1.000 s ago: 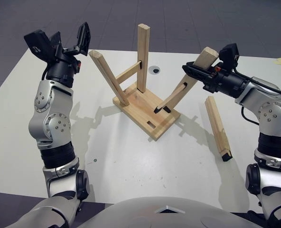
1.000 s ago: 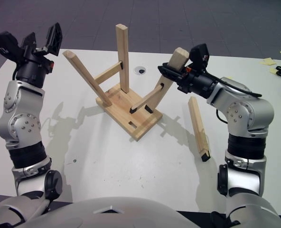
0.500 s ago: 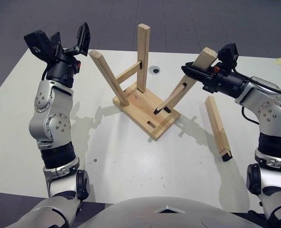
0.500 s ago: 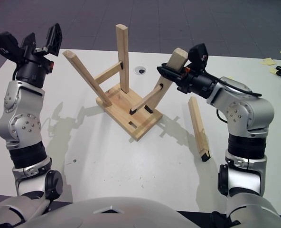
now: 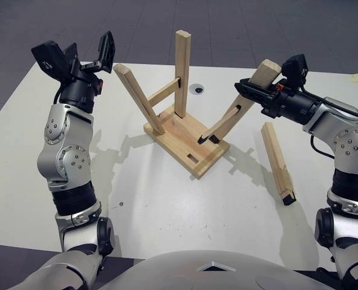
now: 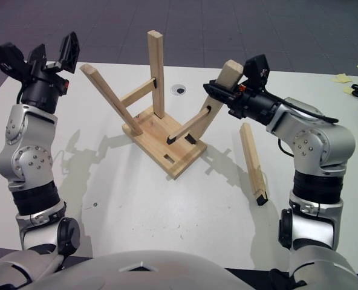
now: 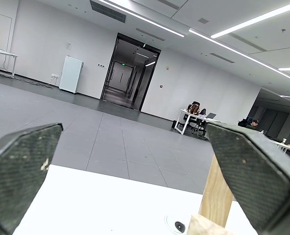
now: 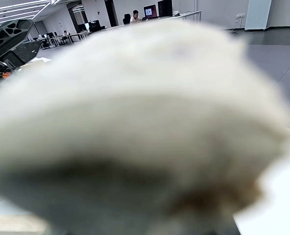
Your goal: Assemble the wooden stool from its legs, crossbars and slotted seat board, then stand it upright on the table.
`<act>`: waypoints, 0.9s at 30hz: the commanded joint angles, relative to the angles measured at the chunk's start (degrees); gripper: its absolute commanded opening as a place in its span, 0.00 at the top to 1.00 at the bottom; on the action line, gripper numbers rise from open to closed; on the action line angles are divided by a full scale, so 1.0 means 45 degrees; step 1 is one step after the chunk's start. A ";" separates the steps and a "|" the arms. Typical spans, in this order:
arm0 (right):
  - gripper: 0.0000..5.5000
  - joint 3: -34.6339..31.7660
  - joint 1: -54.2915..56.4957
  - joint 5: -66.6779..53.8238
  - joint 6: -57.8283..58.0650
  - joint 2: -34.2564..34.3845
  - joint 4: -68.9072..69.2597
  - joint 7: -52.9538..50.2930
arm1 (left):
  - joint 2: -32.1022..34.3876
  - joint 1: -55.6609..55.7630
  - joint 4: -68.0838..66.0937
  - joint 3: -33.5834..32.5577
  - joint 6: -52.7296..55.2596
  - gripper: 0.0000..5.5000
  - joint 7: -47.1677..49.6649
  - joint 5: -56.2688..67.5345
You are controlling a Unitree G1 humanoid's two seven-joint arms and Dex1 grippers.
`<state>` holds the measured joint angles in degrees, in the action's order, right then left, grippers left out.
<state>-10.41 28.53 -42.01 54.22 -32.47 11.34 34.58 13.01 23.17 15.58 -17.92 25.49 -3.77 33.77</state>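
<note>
Seat board (image 5: 188,144) is found lying flat on the white table (image 5: 167,211), slots facing up.

Left eye view: two legs are seen rising from the board's far-left part, a tilted leg (image 5: 138,99) leaning away to the left and an upright leg (image 5: 182,72) behind it, joined by a crossbar (image 5: 165,92). A third leg (image 5: 265,72) leans up and to the right from the board's right-hand part, its foot touching the board, with a second crossbar (image 5: 218,124) fitted to it. The right gripper (image 5: 245,90) is clamped on this third leg near its upper end. A loose leg (image 5: 277,162) lies flat on the table just right of the board, apart from it. The left gripper (image 5: 88,51) is held raised to the left of the board, fingers spread wide, nothing between them. A round grommet (image 5: 196,89) is set in the table beyond the board.

Right eye view: same arrangement noted.

Left wrist view: both dark pads (image 7: 22,171) are seen far apart, and the upright leg's top is hidden behind the right one.

Right wrist view: blurred pale wood of the third leg is recorded very close to the lens.
</note>
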 commanded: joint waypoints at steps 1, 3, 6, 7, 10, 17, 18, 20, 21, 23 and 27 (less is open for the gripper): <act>0.81 0.0023 0.0358 -0.0143 0.0183 0.0126 0.0075 -0.0155 | 0.0023 -0.0053 0.0062 0.0039 0.0046 0.02 0.0031 -0.0111; 0.81 0.0122 0.0268 -0.0047 0.0135 0.0030 0.0097 -0.0091 | 0.0019 -0.0059 0.0064 0.0024 0.0041 0.02 0.0045 -0.0113; 0.81 0.0294 -0.0040 0.0140 0.0026 -0.0109 0.0119 0.0031 | 0.0015 -0.0078 0.0074 0.0006 0.0040 0.02 0.0059 -0.0115; 0.81 0.0356 -0.0112 0.0198 -0.0002 -0.0163 0.0146 0.0081 | 0.0013 -0.0082 0.0078 0.0000 0.0040 0.02 0.0063 -0.0113; 0.81 0.0547 -0.0207 0.0436 -0.0189 -0.0344 0.0135 0.0220 | 0.0011 -0.0084 0.0084 0.0002 0.0033 0.02 0.0072 -0.0127; 0.81 0.1027 -0.0197 0.0691 0.0222 -0.0437 0.0271 0.0040 | -0.0002 -0.0076 0.0087 0.0008 0.0038 0.02 0.0084 -0.0150; 0.81 0.1098 -0.0150 0.0707 0.0429 -0.0436 0.0243 -0.0068 | -0.0001 -0.0071 0.0084 0.0009 0.0037 0.02 0.0085 -0.0155; 0.81 0.1395 -0.0192 0.0651 0.1134 -0.0484 0.0204 -0.0181 | -0.0002 -0.0074 0.0086 0.0009 0.0036 0.02 0.0097 -0.0170; 0.81 0.1512 -0.0214 0.0599 0.1793 -0.0344 0.0006 -0.0475 | -0.0008 -0.0072 0.0086 0.0005 0.0039 0.02 0.0108 -0.0171; 0.81 0.1488 -0.0224 0.0845 0.2915 0.0028 -0.0928 -0.1390 | -0.0057 -0.0072 0.0106 0.0081 0.0039 0.02 0.0129 -0.0206; 0.81 0.1678 -0.0685 0.0869 0.4087 -0.0393 -0.1549 -0.1511 | -0.0047 -0.0129 0.0142 0.0116 0.0092 0.02 0.0115 -0.0219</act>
<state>-6.99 32.50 -40.84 63.76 -32.32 8.22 30.35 12.48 22.87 15.59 -17.68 25.49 -3.50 33.35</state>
